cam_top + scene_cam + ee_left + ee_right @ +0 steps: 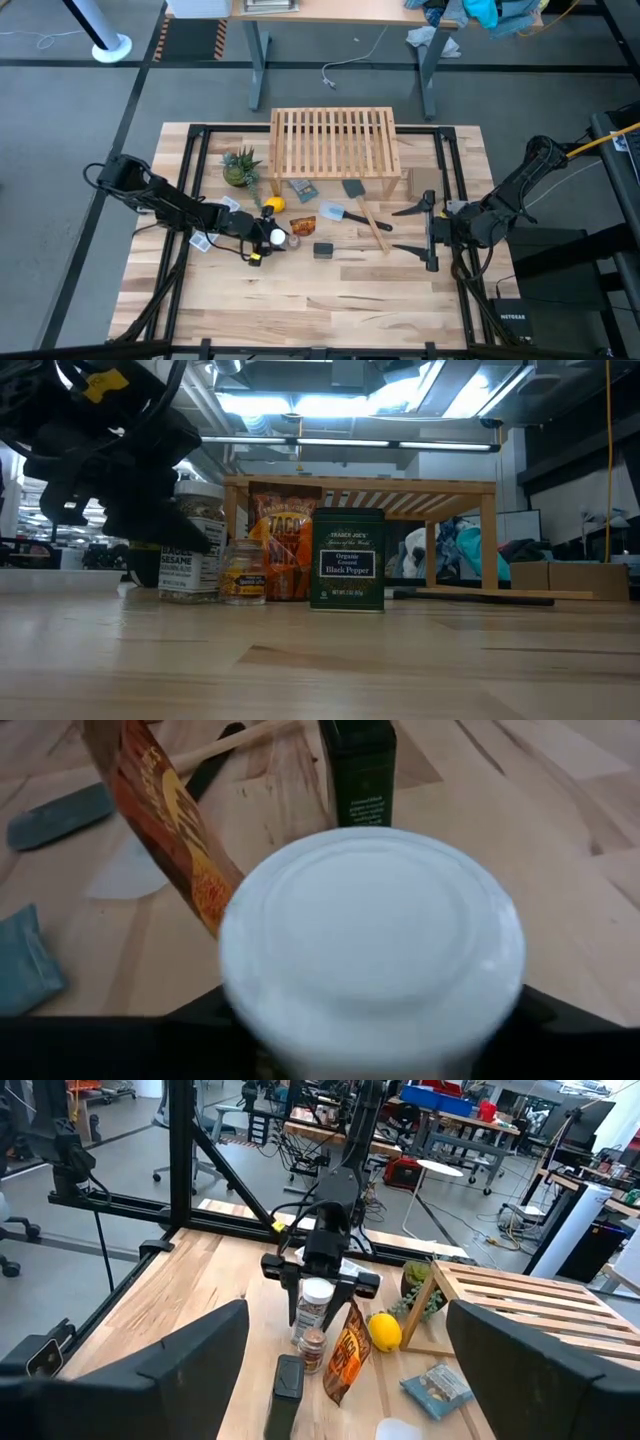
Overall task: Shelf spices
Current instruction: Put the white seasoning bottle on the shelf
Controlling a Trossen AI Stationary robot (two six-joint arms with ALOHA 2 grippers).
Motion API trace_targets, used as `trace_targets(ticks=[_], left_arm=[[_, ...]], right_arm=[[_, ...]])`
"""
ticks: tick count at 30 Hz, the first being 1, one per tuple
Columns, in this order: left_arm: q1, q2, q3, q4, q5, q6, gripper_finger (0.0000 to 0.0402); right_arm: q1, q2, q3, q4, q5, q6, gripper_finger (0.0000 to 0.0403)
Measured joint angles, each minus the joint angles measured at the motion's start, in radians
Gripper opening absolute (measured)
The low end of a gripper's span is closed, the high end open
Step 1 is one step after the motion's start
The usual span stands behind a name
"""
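Spices are sitting clustered on the tabletop (330, 300) in front of the shelf (335, 140), and we are seeing them nearest in the low view: the black pepper tin (347, 558) is standing upright toward the front, the orange taco packet (283, 540) is leaning just behind it, the tiny glass jar (243, 572) is standing just beside the packet, and the white-capped sesame jar (196, 540) is standing at the group's end. We are watching the left gripper (272, 237) reaching around that white-capped jar, its fingers (288, 1270) closing on either side of the cap to grip it. Off to the other side, the right gripper (430, 230) is waiting above the tabletop, well apart from the spices, with its fingers (185, 1355) held wide. Farther back we are seeing a yellow lemon (273, 204), a spatula (333, 211) and a small potted plant (240, 166) lying near the shelf's front legs, and the slatted shelf itself is carrying nothing.
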Motion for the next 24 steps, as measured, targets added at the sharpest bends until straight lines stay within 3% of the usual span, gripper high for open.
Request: trace_targets(ticks=[2,13,24], left_arm=[[-0.001,-0.002,0.0,0.001,0.001,-0.004,0.0191],[0.0,-0.026,-0.002,-0.008,-0.02,-0.007,0.0191],[0.003,-0.289,-0.002,-0.044,-0.021,-0.023,0.0191]], right_arm=[[0.0,0.0,0.0,0.001,0.0,0.0,0.0347],[0.0,0.0,0.0,0.001,0.0,0.0,0.0347],[0.0,0.0,0.0,0.001,0.001,0.0,0.0347]])
